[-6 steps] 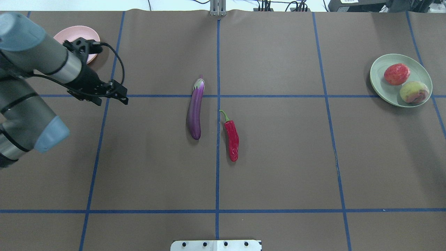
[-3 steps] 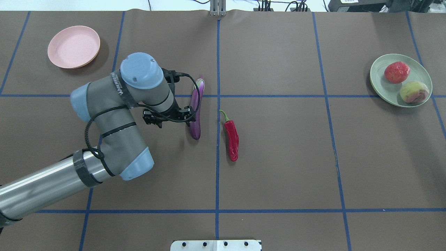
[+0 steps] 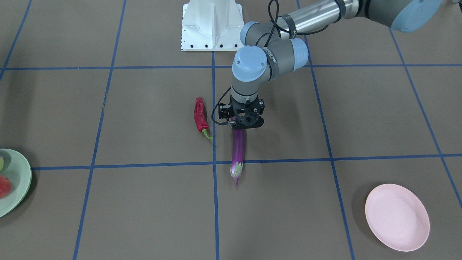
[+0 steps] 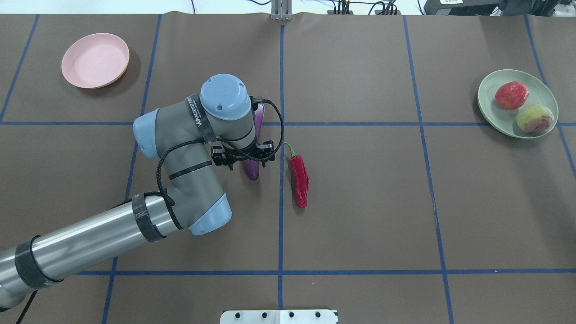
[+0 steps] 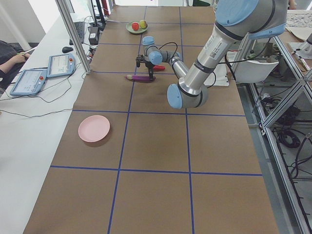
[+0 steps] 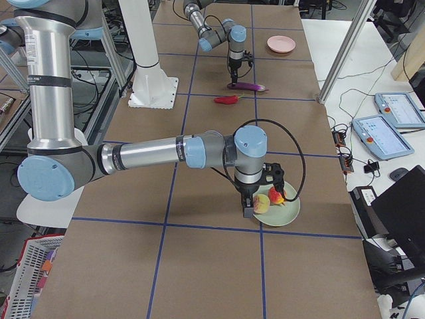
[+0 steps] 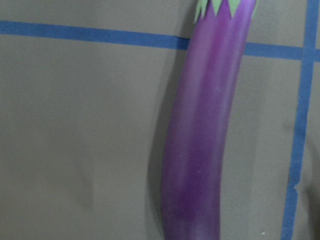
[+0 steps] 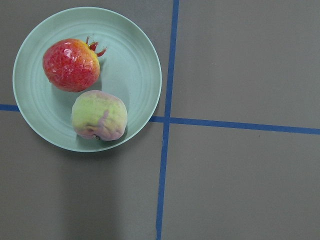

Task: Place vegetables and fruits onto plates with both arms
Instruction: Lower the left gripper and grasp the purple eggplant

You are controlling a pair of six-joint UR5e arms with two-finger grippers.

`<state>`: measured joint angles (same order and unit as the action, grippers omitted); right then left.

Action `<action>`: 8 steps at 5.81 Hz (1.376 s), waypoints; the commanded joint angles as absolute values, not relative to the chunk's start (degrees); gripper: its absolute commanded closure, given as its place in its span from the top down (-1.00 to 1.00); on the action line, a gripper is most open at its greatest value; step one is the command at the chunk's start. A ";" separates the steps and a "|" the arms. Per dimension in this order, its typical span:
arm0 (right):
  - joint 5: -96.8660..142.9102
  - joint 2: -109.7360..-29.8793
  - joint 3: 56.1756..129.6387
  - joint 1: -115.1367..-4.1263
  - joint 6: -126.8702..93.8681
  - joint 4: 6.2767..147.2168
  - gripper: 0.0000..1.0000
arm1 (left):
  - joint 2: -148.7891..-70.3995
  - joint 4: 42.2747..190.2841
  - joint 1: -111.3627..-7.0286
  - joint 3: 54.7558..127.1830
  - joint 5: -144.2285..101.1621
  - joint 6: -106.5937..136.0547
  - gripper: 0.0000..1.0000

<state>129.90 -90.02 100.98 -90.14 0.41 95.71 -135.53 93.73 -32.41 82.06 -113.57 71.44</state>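
Observation:
The purple eggplant (image 4: pixel 253 171) lies near the table's middle, its calyx pointing away from the robot; it fills the left wrist view (image 7: pixel 200 140). The red chili pepper (image 4: pixel 299 177) lies just right of it. My left gripper (image 4: pixel 249 158) hangs open straight over the eggplant's thick half (image 3: pixel 238 148); no fingers show in its wrist view. The pink plate (image 4: pixel 95 60) is empty at far left. The mint plate (image 4: pixel 492 112) at far right holds the pomegranate (image 4: pixel 512 95) and the peach (image 4: pixel 534 118). My right gripper (image 6: pixel 248 211) stands by the mint plate; I cannot tell whether it is open or shut.
The white pedestal base (image 3: pixel 211 25) stands at the robot's edge of the table. Blue tape lines divide the brown table cover into squares. Tablets and cables lie on the side bench (image 5: pixel 48 68) beyond the far edge.
My left arm has swung from near the pink plate to the right and now stands over the eggplant. The eggplant, chili and fruits have not moved.

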 commanded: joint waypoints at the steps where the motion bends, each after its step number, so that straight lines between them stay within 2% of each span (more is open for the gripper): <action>1: 129.90 -89.91 101.07 -90.09 0.35 95.71 1.00 | -135.62 93.78 -32.34 81.48 -113.55 71.54 0.56; 3: 129.90 -89.65 101.07 -90.09 0.35 95.71 1.00 | -136.05 96.49 -32.34 78.68 -113.55 71.72 0.56; 4: 129.90 -89.65 101.07 -90.09 0.35 95.71 1.00 | -136.75 96.94 -32.26 77.71 -113.55 71.72 0.38; 5: 129.90 -89.65 101.07 -90.09 0.35 95.71 1.00 | -137.02 96.86 -32.26 77.70 -113.55 71.89 -0.53; 6: 129.90 -89.65 101.07 -90.09 0.35 95.71 1.00 | -137.11 96.86 -32.34 77.87 -111.29 71.98 -1.00; 8: 129.99 -89.65 101.07 -90.09 0.35 95.71 1.00 | -136.59 96.68 -34.96 79.79 -108.54 70.94 -1.00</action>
<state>129.97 -89.65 101.07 -90.09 0.31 95.71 -136.88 96.72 -33.34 78.71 -109.17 71.54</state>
